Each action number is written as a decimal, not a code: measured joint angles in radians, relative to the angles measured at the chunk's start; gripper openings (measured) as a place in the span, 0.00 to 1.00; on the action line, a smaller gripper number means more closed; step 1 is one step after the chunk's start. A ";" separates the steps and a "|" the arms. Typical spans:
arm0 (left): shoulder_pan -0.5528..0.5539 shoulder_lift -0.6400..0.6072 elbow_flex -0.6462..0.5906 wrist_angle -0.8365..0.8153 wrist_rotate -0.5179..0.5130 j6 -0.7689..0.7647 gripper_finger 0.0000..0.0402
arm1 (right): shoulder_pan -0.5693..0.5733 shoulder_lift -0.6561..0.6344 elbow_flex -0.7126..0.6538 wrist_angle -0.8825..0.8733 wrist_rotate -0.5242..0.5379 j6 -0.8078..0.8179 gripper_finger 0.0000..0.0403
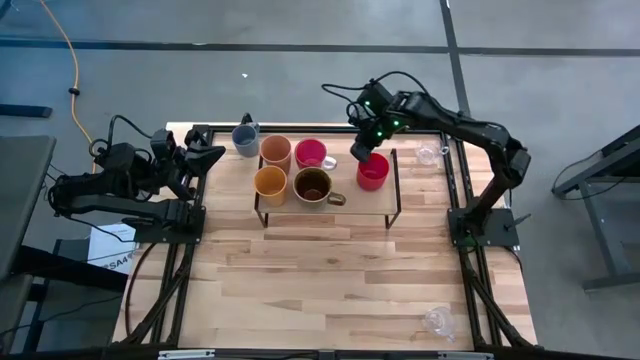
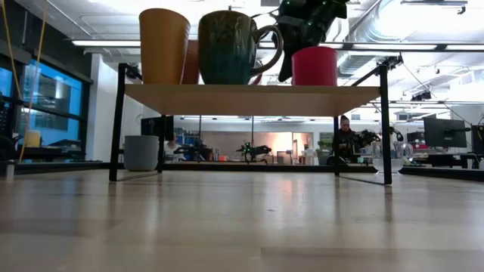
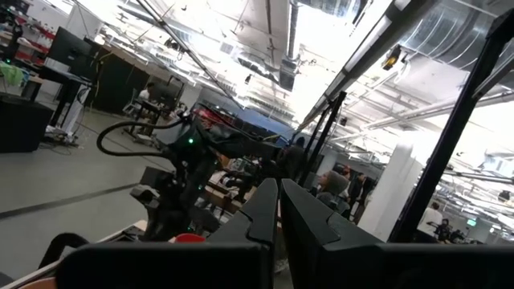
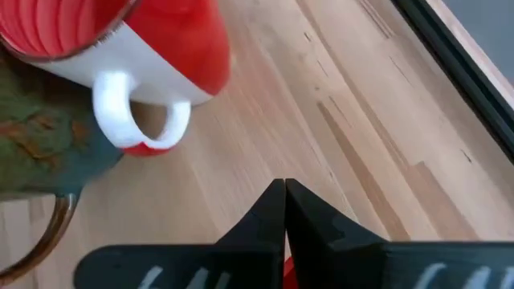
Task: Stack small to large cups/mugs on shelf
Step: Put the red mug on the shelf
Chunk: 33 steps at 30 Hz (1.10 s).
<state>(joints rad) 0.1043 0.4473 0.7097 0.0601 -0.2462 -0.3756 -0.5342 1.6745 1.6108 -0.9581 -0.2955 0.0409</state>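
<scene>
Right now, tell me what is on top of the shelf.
On the shelf stand a peach tumbler, an orange-yellow cup, a dark-brown mug, a pink cup and a red cup. The right gripper covers part of the red cup's rim.

shelf (image 1: 392, 205): five cups on its plank | table (image 1: 330, 280): shelf, grey-blue mug (image 1: 245, 139), two glass cups

Two dark jointed arms with looping black cables, green indicator lights near the right end effector (image 1: 362, 152).
</scene>
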 joint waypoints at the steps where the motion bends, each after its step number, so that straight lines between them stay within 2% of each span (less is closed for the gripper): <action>1: 0.000 0.000 0.000 0.000 0.000 0.000 0.02 | -0.003 0.000 0.000 -0.008 0.000 0.000 0.00; 8: 0.000 0.000 0.000 -0.001 -0.001 0.000 0.02 | -0.005 0.000 0.000 -0.112 0.047 -0.024 0.00; 15: 0.000 0.000 0.000 -0.002 -0.003 0.000 0.02 | -0.016 -0.046 -0.001 -0.124 0.078 -0.018 0.00; 25: 0.000 0.000 0.000 -0.003 -0.009 0.000 0.02 | -0.038 -0.242 -0.002 -0.253 0.099 0.006 0.01; 28: 0.000 0.000 0.000 -0.003 -0.009 0.000 0.02 | -0.028 -0.302 -0.011 -0.326 0.093 0.040 0.07; 33: 0.000 0.000 0.000 -0.003 -0.011 0.000 0.02 | 0.055 -0.411 -0.076 -0.319 0.082 0.140 0.25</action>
<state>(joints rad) 0.1043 0.4476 0.7097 0.0574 -0.2569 -0.3756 -0.4789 1.2635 1.5348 -1.2774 -0.2139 0.1806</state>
